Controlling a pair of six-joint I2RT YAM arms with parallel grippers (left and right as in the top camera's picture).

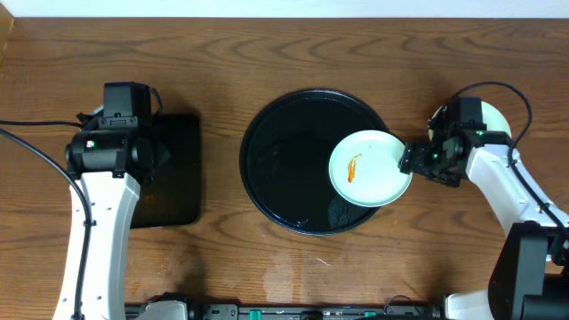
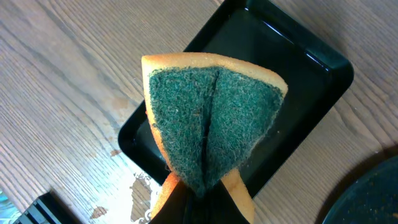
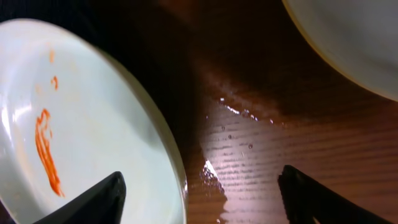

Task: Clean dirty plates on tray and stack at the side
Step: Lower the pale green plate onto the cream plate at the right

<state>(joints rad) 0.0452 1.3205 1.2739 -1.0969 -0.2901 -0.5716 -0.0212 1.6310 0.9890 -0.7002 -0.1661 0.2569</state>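
1 pale mint plate [image 1: 369, 169] with an orange-brown smear near its middle sits at the right edge of the round black tray [image 1: 284, 151]. Its right rim reaches past the tray's rim over the desk [image 1: 267, 53]. The right gripper [image 1: 412, 160] is at that rim with its 2 fingers [image 3: 106, 199] apart, 1 over the plate and 1 over wet wood, clamped on nothing. A 2nd plate [image 1: 493, 117], also pale, rests on the desk near its right edge, partly hidden behind the right arm [image 1: 516, 182]. Toward the left edge of the desk, the left gripper [image 2: 199, 208] hangs over the rectangular black tray [image 2: 298, 81], its fingers pinched together on a folded green-and-yellow sponge [image 2: 211, 118].
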